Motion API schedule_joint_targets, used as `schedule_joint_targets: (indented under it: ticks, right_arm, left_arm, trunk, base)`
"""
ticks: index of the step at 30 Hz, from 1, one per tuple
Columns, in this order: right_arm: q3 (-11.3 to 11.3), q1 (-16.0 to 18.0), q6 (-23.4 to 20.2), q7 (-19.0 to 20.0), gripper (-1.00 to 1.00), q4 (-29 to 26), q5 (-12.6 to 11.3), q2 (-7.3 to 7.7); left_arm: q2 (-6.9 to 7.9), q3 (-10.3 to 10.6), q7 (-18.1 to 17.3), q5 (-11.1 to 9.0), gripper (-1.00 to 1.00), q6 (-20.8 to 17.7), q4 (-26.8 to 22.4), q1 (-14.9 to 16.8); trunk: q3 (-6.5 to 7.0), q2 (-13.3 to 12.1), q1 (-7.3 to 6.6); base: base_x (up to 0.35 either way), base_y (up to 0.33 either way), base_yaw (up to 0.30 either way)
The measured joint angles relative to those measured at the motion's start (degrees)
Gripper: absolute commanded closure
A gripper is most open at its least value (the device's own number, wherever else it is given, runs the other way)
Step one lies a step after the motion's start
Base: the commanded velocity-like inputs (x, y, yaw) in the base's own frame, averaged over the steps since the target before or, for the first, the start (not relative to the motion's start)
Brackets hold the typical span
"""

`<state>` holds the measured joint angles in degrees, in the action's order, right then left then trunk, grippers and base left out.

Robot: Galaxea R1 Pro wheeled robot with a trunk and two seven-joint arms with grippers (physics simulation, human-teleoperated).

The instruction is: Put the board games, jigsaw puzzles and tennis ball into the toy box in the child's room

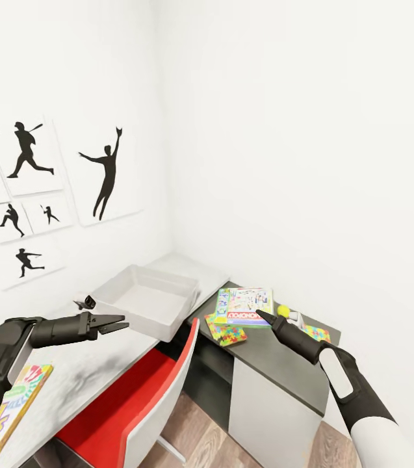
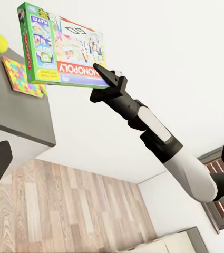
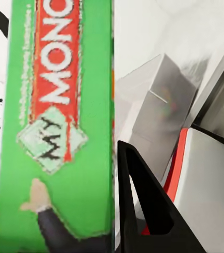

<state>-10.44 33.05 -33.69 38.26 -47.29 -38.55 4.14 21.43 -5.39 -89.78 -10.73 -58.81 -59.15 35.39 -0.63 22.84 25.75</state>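
Lower left of the head view there's one board game on the light table, the left gripper hangs wide open and empty by the toy box at centre, and right of centre the right gripper pinches the Monopoly box, lifted off the dark desk, presumably for carrying boxward.

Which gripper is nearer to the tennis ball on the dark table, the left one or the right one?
Right. The right gripper is clamped on the Monopoly board game just beside the tennis ball. The left gripper is across the red chair, by the toy box.
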Motion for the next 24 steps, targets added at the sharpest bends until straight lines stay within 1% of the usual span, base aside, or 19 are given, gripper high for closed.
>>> schedule_joint_targets:
  ticks: [24]
  right_arm:
    - [-0.1, 0.0, -0.1, 0.1, 1.00, 0.0, 0.0, 0.09]
  left_arm:
    - [0.00, 0.0, 0.0, 0.0, -1.00, 0.1, 0.0, 0.0]
  trunk:
    - [0.00, 0.0, 0.01]
  base:
    - [0.005, 0.000, 0.000]
